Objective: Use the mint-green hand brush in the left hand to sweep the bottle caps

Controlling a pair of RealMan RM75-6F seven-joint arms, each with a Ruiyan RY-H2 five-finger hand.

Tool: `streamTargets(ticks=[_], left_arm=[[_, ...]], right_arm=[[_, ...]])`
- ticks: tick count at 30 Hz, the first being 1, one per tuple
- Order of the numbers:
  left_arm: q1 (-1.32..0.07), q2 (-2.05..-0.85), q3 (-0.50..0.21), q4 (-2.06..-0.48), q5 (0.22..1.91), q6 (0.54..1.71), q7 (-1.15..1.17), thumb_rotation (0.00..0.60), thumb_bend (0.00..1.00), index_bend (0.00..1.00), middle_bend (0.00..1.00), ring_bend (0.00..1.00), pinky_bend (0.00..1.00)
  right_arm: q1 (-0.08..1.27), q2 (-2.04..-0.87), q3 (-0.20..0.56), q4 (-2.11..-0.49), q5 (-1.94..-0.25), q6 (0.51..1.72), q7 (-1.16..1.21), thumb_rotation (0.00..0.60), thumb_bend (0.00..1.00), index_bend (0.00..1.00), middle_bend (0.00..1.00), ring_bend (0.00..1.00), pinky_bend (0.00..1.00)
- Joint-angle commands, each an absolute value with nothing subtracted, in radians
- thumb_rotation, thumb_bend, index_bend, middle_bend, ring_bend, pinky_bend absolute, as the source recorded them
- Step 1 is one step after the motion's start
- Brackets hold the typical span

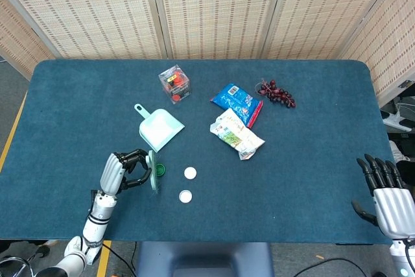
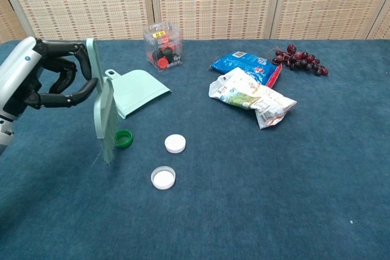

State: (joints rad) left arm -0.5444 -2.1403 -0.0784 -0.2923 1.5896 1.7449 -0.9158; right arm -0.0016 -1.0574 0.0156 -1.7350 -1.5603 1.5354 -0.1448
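Gripping the mint-green hand brush (image 2: 102, 114) upright in my left hand (image 2: 36, 80), bristles down beside the green bottle cap (image 2: 124, 139), I work near the table's (image 1: 311, 180) front-left edge. Two white bottle caps (image 2: 175, 144) (image 2: 163, 178) lie apart on open blue cloth to the right. A mint-green dustpan (image 2: 135, 90) sits just behind. Snack packets (image 2: 251, 98), grapes (image 2: 298, 59) and a clear box (image 2: 163, 45) crowd the far side. My right hand (image 1: 389, 196) waits open-fingered, holding nothing, at the front-right corner.
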Motion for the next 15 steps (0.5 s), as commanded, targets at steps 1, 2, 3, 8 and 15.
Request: streamTargets(ticks=[1, 2, 3, 8, 15], left_arm=[[-0.541, -2.146, -0.067, -0.272, 1.591, 1.721, -0.907, 0.600, 0.74, 0.81, 0.98, 0.86, 0.90], [-0.541, -2.150, -0.064, -0.262, 1.591, 1.714, -0.903, 0.600, 0.74, 0.81, 0.98, 0.86, 0.90], [-0.542, -2.152, -0.063, -0.257, 1.590, 1.709, -0.902, 0.600, 0.74, 0.81, 0.98, 0.86, 0.90], [-0.546, -2.161, -0.064, -0.234, 1.581, 1.686, -0.900, 0.600, 0.76, 0.81, 0.99, 0.86, 0.90], [-0.547, -2.168, -0.057, -0.219, 1.579, 1.677, -0.902, 0.600, 0.76, 0.81, 0.99, 0.86, 0.90]], right_arm=[[-0.003, -1.058, 0.015, -1.737, -1.562, 1.536, -0.147, 0.600, 0.18, 0.00, 0.00, 0.00, 0.00], [-0.003, -1.058, 0.015, -1.737, -1.561, 1.537, -0.146, 0.600, 0.18, 0.00, 0.00, 0.00, 0.00], [-0.004, -1.057, 0.015, -1.737, -1.561, 1.538, -0.146, 0.600, 0.18, 0.00, 0.00, 0.00, 0.00], [-0.006, -1.056, 0.018, -1.736, -1.558, 1.542, -0.144, 0.600, 0.18, 0.00, 0.00, 0.00, 0.00], [-0.004, -1.056, 0.018, -1.736, -1.556, 1.538, -0.144, 0.600, 0.18, 0.00, 0.00, 0.00, 0.00]])
